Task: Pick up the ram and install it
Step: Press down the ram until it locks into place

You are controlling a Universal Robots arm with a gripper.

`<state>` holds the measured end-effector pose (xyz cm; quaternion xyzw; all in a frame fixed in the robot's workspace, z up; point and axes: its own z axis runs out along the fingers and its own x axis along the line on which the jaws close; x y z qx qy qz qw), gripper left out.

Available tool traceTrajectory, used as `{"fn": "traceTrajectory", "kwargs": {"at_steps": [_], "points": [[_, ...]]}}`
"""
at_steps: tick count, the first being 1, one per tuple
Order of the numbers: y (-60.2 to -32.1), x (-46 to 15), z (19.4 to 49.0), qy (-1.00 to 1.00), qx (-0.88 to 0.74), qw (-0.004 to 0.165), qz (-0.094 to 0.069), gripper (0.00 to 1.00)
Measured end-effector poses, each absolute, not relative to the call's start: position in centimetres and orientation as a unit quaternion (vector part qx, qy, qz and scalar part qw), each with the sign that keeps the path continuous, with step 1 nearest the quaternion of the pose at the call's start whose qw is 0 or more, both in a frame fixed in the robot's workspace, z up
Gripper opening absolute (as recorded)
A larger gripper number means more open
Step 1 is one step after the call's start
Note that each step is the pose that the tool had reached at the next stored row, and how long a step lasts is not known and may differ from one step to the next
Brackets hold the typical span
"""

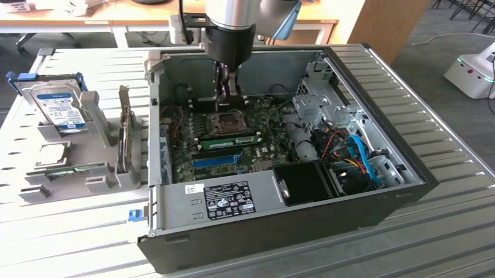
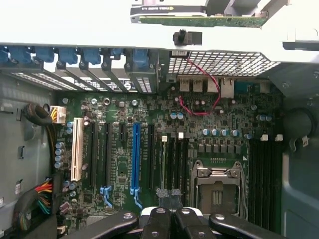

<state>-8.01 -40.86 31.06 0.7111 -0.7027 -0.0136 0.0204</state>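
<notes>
- Clutter on the exterior view's left of the counter (image 1: 46,231): hard drive (image 1: 60,107) upright in a grey holder (image 1: 97,182), with a spare green stick (image 1: 73,170) lying low in the same holder. Well apart from the gripper, so little danger there, apart from being mistaken for the task's part.
- Gripper (image 1: 230,99) inside the open case (image 1: 309,214), shut, with nothing visible between the fingertips (image 2: 169,196). Hangs over the board close to the CPU socket (image 1: 229,121). Could bend the socket's exposed contacts on any sideways drift or careless descent.
- Ram (image 1: 229,141) apparently standing in a memory slot between the socket and the blue slot (image 1: 214,161), not held. Cannot tell whether fully seated or whether the end clips are latched. Might sit tilted if pressed at one end only, and uneven force could crack the stick or flex the board.
- Blue cables (image 1: 360,153) on the exterior view's right, bundled beside the drive cage. Apart from the arm for now, but likely to snag on a wide swing out of the case.
</notes>
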Motion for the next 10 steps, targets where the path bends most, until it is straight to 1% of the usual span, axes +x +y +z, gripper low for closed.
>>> {"fn": "traceTrajectory", "kwargs": {"at_steps": [10], "points": [[-40.86, -7.0, 31.06, -0.703, 0.711, 0.02, -0.014, 0.1]]}}
